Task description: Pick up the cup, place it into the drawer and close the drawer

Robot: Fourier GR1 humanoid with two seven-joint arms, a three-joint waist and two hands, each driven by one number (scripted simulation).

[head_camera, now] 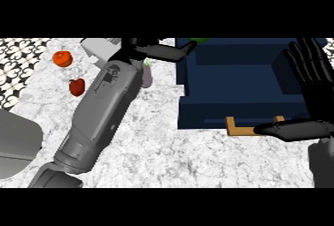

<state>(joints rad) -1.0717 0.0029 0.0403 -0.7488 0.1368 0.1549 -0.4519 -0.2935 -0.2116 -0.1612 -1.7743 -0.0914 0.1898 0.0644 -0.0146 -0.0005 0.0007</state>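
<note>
The open navy drawer (228,103) takes up the right half of the counter, its wooden handle (251,129) facing me. My left arm reaches from the lower left to the drawer's far left corner. There my left hand (157,51) curls round a green cup (198,40). Only a sliver of the cup shows past the fingertips, at the view's top edge. My right hand (312,75) rests open over the drawer's right side, fingers up, thumb (294,129) near the handle.
An orange fruit (62,58) and a red pepper (77,87) lie on the marble counter at the left. A purple eggplant (147,76) lies beside my left wrist. A grey block (99,47) stands at the back, and a grey rounded object (16,145) at the lower left.
</note>
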